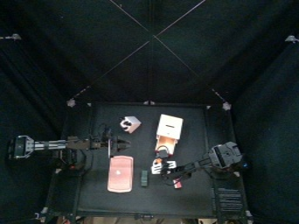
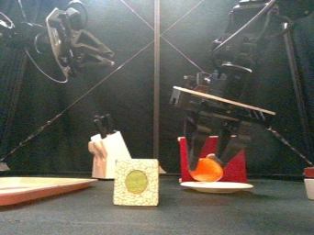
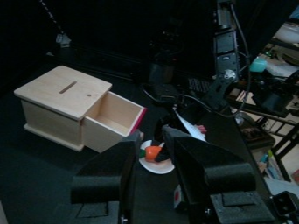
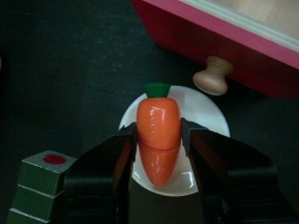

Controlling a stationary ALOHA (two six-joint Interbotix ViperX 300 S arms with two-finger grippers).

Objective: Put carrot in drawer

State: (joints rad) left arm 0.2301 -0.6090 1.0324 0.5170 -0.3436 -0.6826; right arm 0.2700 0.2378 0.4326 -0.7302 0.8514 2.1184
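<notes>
Orange carrot [image 4: 159,133] with green top, lying over a small white plate [image 4: 214,115], gripped along both sides by the jaws of the right gripper [image 4: 160,162]. Seen from the front, carrot [image 2: 210,168] low, just above the plate [image 2: 218,187], between black fingers. Beside it, pale wooden drawer [image 3: 114,122] pulled open from its box [image 3: 61,105], red-pink front, round wooden knob [image 4: 212,76] near the plate's rim. Dark slot on the box's top. No readable writing anywhere. Near the front edge of the surface [image 1: 93,200], a pink tray [image 1: 118,174] and a small pale block with a green oval pattern [image 2: 136,182]. Left gripper [image 3: 160,153] raised well off the surface at the left, jaws parted, grasping nothing.
</notes>
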